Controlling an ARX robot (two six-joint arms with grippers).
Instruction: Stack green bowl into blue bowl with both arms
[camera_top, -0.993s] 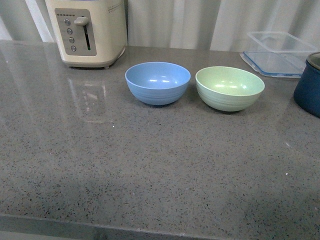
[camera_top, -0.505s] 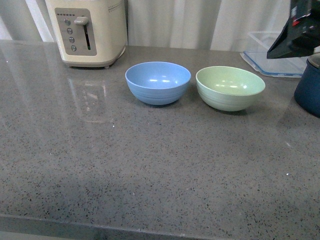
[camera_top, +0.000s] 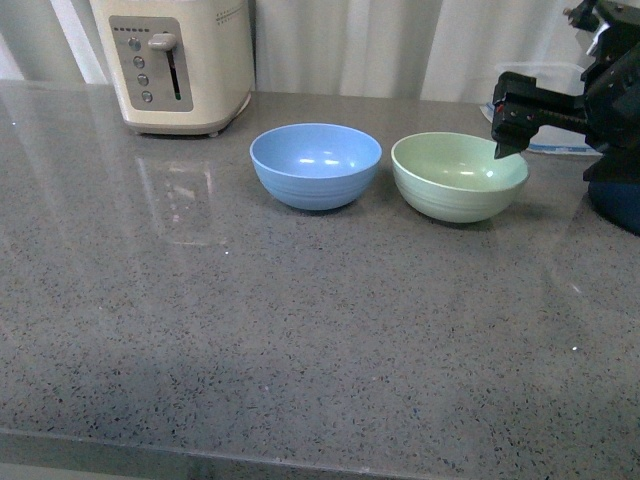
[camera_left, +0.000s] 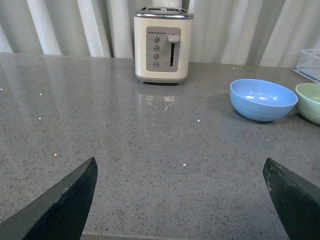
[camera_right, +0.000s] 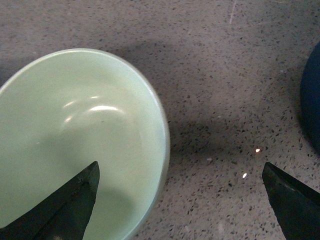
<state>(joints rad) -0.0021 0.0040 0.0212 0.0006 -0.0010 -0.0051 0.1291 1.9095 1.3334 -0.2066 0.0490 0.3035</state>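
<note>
**Nothing stacked yet, all the work ahead**

Front view: the green bowl (camera_top: 458, 182), pale mint, round and matte, stands on the grey speckled stone countertop (camera_top: 300, 340). It is just beside the blue bowl (camera_top: 315, 168), a light sky-blue round matte one of like size. The two are near but apart, both upright and empty. The black right gripper (camera_top: 503, 125) hangs at the green bowl's outer rim, in front of a dark navy pot (camera_top: 615, 200). Nothing is lifted, so I judge every step is left: grasp, carry across, lower into the blue bowl. The cream toaster (camera_top: 180, 60) at the back has a grey panel with round buttons and a lever. The marks above the buttons are too small to read.

Left wrist view: the left gripper (camera_left: 182, 200) has its jaws spread wide and holds nothing. It is over bare counter, well apart from both bowls. No brand is legible on the toaster.

Right wrist view: the right gripper's jaws are spread wide and empty. One is over the green bowl's inside, the other over the counter outside, with the rim between them. No writing shows.
</note>
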